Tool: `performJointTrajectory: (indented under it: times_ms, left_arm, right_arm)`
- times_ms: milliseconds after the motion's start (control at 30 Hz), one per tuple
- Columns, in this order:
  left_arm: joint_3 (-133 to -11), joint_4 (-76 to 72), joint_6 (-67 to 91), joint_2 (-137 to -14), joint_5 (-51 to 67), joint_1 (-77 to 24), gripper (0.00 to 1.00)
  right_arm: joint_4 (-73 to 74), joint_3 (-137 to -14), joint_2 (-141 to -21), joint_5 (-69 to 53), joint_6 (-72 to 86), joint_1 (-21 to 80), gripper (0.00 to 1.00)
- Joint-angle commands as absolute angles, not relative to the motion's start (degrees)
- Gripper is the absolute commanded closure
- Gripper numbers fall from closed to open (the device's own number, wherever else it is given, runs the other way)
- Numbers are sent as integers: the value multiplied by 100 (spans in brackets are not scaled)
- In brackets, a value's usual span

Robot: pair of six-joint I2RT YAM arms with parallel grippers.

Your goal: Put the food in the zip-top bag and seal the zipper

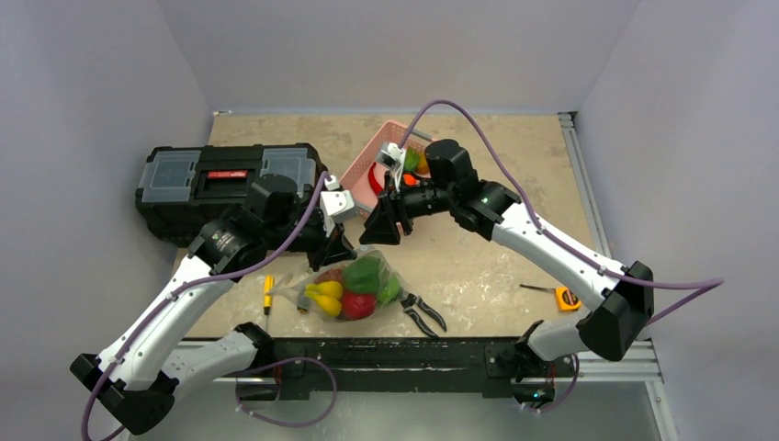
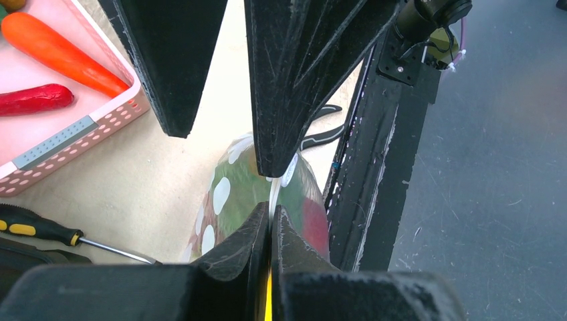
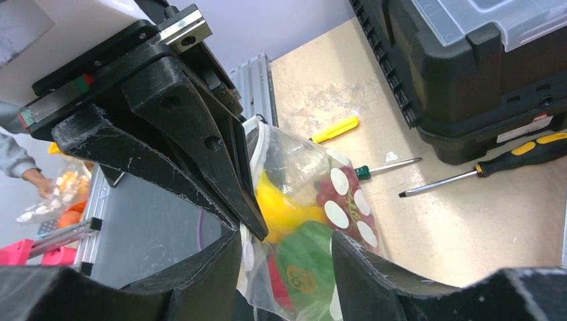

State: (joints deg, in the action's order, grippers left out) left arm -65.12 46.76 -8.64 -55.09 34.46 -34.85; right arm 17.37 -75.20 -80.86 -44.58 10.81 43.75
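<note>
Left wrist view: my left gripper is pressed tight on the zipper of the zip-top bag, near the table's front edge. My right gripper is spread. The bag is soft and slippery — best to pinch the zipper.

Robot lab cell — bare grey walls, scuffed worktable, black toolbox, screwdrivers

The zip-top bag at the left end effector is clear, glossy, crinkled plastic. That end effector's black fingers look matt and scuffed.
</note>
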Motion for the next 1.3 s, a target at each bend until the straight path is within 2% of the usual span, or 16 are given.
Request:
performJointTrajectory:
  times_ms: [0,367,500,800,967,1133,1267]
  left_arm:
    - [-6600,4391,-880,-5477,3496,-3489,100]
    - [-6602,4407,-870,-5533,3480,-3486,100]
    - [-6612,4396,-862,-5528,3480,-3480,100]
    - [-6627,4391,-836,-5534,3522,-3479,100]
    - [-6619,4384,-849,-5537,3533,-3480,100]
    - [-6627,4394,-853,-5537,3551,-3474,100]
    - [-6610,4406,-865,-5533,3533,-3476,100]
  right_arm:
    - [1695,-7671,-7864,-4432,1307,4404,48]
    - [1423,-7592,-7516,-4365,1626,4471,41]
    - [1494,-7508,-7571,-4312,1551,4532,49]
    - [1780,-7599,-7765,-3960,1232,4822,51]
    - [1871,-7609,-7806,-3851,1167,4896,57]
    - [1988,-7597,-7796,-3700,1128,4896,59]
    - [2027,-7572,-7733,-3682,1099,4898,66]
